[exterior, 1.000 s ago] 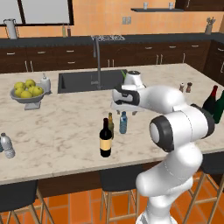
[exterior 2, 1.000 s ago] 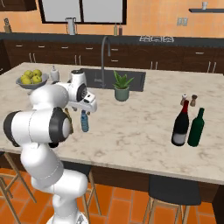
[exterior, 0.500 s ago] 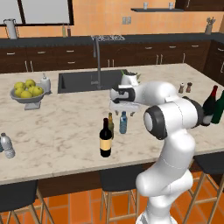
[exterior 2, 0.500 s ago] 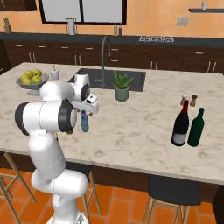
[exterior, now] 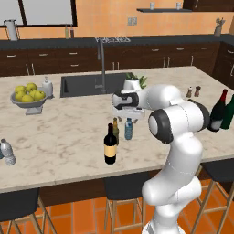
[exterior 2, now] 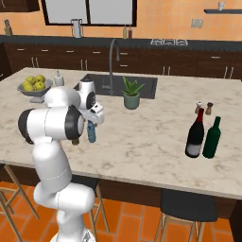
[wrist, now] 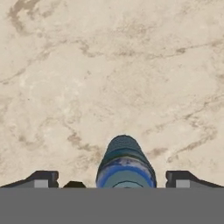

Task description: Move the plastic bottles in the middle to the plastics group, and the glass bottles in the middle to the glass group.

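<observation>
The blue plastic bottle point(exterior: 129, 129) stands upright mid-counter, and also shows as the plastic bottle point(exterior 2: 91, 132). My gripper point(exterior: 125, 109) hangs open just above its cap, pointing down. In the hand view, the bottle's label and ribbed lower body show between the two spread fingertips point(wrist: 43, 178), untouched. Left of it stand the black wine bottle with tan label point(exterior: 109, 144) and the short olive-brown bottle point(exterior: 116, 130). The clear ribbed water bottle point(exterior: 7, 151) of the plastics group stands at the far left. The glass group, a red-topped wine bottle point(exterior 2: 194, 135) and a green bottle point(exterior 2: 212, 138), is at the right.
A fruit bowl point(exterior: 28, 94) with yellow fruit and a small white dispenser point(exterior: 47, 87) sit back left. The sink point(exterior: 84, 85) with its tall faucet and a potted plant point(exterior 2: 131, 93) lie behind the bottles. Salt and pepper shakers point(exterior: 192, 92) stand back right.
The hand has shifted slightly left and settled over the blue bottle while the elbow swung. The jaws stay wide. No bottle has moved.
</observation>
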Robot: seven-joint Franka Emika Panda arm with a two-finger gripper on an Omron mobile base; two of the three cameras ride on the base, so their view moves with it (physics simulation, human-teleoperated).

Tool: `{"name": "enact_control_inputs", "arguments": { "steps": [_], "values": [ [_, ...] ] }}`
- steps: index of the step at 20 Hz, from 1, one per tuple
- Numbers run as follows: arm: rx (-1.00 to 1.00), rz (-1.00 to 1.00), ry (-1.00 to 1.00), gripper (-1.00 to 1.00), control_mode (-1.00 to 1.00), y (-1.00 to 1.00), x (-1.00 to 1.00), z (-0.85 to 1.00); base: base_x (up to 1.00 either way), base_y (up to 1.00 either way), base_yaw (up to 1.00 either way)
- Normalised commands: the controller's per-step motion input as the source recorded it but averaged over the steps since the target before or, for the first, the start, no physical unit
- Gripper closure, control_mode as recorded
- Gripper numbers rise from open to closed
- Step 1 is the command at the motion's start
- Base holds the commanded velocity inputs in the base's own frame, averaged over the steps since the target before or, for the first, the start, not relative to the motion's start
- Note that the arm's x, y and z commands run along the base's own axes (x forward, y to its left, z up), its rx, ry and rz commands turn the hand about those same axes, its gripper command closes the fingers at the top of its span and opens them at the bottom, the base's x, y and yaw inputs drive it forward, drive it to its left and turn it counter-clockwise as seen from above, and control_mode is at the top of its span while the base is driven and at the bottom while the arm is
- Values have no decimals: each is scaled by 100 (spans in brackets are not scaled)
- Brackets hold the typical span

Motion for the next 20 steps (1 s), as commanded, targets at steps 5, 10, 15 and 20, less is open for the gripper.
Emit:
{"name": "enact_control_inputs", "arguments": {
  "steps": [5,10,15,20],
  "values": [
    [0,-11,0,100,-100,4,-11,-12,0,0,0],
    [0,-7,0,100,-100,-18,-51,-2,0,0,0],
    [0,0,0,100,-100,-44,-83,3,0,0,0],
    [2,11,0,100,-100,-28,-100,9,0,0,0]
  ]
}}
